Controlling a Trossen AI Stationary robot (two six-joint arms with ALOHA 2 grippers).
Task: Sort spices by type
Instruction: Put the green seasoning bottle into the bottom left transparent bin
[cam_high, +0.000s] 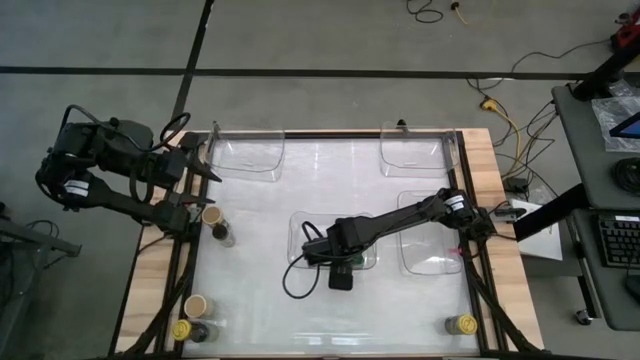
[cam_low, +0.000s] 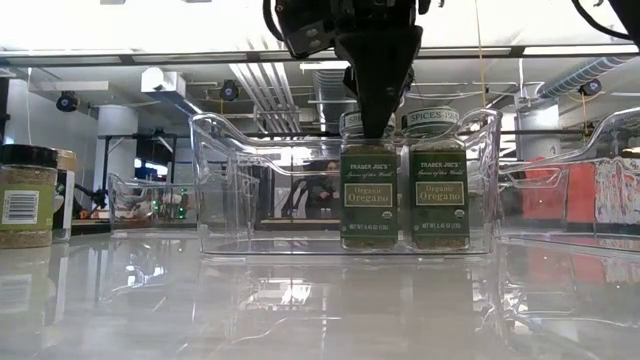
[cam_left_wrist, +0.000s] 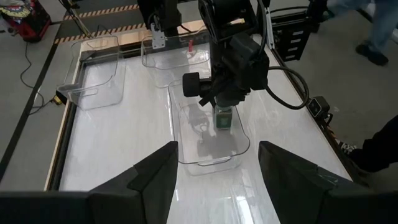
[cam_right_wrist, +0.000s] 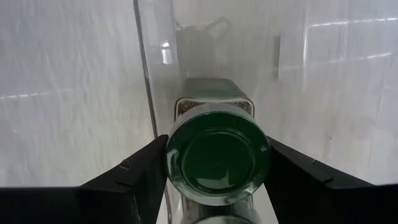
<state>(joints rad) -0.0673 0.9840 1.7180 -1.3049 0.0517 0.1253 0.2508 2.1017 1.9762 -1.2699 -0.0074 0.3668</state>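
Two green-lidded oregano jars stand side by side, upright, on the floor of the middle clear tray (cam_low: 230, 180). My right gripper (cam_right_wrist: 217, 163) comes down over the left one (cam_low: 369, 200) and is part open around its lid; the other jar (cam_low: 440, 195) stands free beside it. Two tan-lidded jars (cam_high: 212, 216) (cam_high: 195, 305) and a yellow-lidded one (cam_high: 182, 328) stand along the table's left side, and another yellow one (cam_high: 462, 325) stands at the near right. My left gripper (cam_left_wrist: 217, 186) waits open at the table's far left edge (cam_high: 208, 165). My right gripper has the green jar's round lid (cam_right_wrist: 217, 155) between its two fingers (cam_right_wrist: 134, 177), one on each side of the rim. The fingers come from above, pointing down. The jar stands upright with its base on the tray floor (cam_low: 369, 245).
Three more clear trays sit at the far left (cam_high: 245, 155), the far right (cam_high: 415, 150) and the right (cam_high: 430, 240). A dark-lidded jar (cam_low: 25, 195) shows at the low view's left. A person's legs (cam_left_wrist: 385, 143) show beyond the table.
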